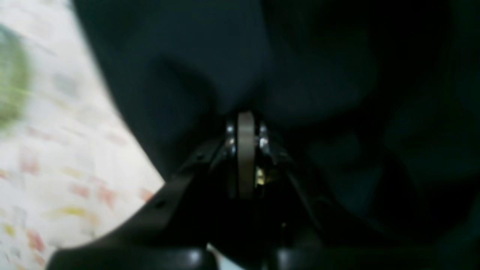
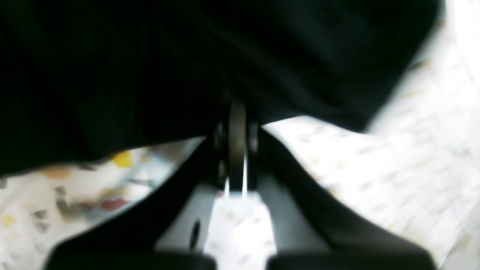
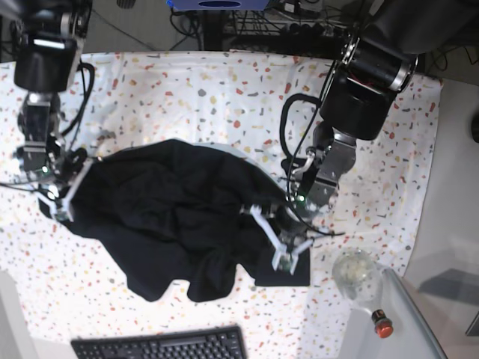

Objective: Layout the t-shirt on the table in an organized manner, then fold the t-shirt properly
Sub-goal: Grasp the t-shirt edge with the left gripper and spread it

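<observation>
The black t-shirt lies crumpled in the middle of the speckled table, stretched between my two grippers. My right gripper is shut on the shirt's left edge. In the right wrist view its pads meet on the cloth's hem, with table showing below. My left gripper is shut on the shirt's right side. In the left wrist view its pads pinch into dark cloth, which fills most of that view. Both wrist views are blurred.
A black keyboard lies at the front edge. A clear round glass object and a small red-capped thing sit at the front right, by the grey side surface. Cables and gear lie behind the table.
</observation>
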You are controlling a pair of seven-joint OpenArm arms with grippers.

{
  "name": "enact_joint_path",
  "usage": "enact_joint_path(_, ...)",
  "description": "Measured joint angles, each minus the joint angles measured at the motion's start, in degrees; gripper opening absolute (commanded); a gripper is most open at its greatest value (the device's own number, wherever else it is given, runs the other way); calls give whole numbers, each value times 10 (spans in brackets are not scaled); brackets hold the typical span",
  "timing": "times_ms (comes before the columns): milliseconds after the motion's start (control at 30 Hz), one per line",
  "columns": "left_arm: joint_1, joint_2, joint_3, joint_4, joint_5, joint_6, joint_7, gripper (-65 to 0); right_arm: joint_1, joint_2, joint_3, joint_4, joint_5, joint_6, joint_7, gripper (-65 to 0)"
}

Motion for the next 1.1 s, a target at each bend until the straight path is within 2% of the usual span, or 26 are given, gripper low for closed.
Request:
enact_joint_path(100, 21, -11, -53, 84, -3, -58, -4, -648, -53, -11, 6, 138, -9, -4, -31, -650)
enact_joint_path(167, 45, -18, -95, 127, -1, -71, 44, -648, -76, -28, 3, 215, 1, -2, -38, -488)
enact_joint_path(200, 63, -21, -121, 151, 0, -73, 69, -648, -88, -38, 0, 252, 1, 15, -49, -410)
enact_joint_path(267, 104, -32, -168, 197, 2, -73, 113, -648, -111, -69, -3, 307, 3, 68, -51, -261)
enact_joint_path(333, 155, -44, -213, 249, 2, -75, 120, -647, -124, -103, -3, 326, -1, 122, -49, -186)
enact_joint_path(433, 218, -66, -248, 282, 1, -77, 116, -647, -107, -124, -3, 275, 2, 128, -31, -188)
enact_joint_path(533, 285, -96, -257, 292, 3, -73, 115, -650, -63, -122, 0, 196, -3, 127, -3, -197)
enact_joint_path(600, 318, -109, -257, 304, 2, -77, 87, -648, -48, -119, 2, 166, -5, 127, 9, -197)
enact_joint_path(733, 354, -114, -259, 314, 1, -81, 53, -638, -30, -120, 3, 125, -5, 127, 11, -197)
enact_joint_path(767, 360, -111, -269, 313, 0, -83, 54, -607, -23, -120, 3, 116, -5, 127, 11, -197)
enact_joint_path(833, 371, -108, -288, 313, 1, -82, 55, -492, -10, -120, 3, 101, -4, 127, 12, -197)
enact_joint_path(900, 377, -109, -300, 313, 1, -81, 56, -352, -5, -120, 3, 91, 32, 127, 13, -197)
enact_joint_path(967, 377, -106, -306, 313, 1, -76, 55, -248, -6, -118, 3, 79, 77, 127, 12, -198)
enact_joint_path(1033, 377, -101, -306, 313, 1, -78, 55, -209, -6, -111, 0, 55, 103, 127, 4, -225)
enact_joint_path(1100, 378, -98, -303, 313, 0, -81, 55, -209, -9, -99, 1, 41, 120, 127, -5, -318)
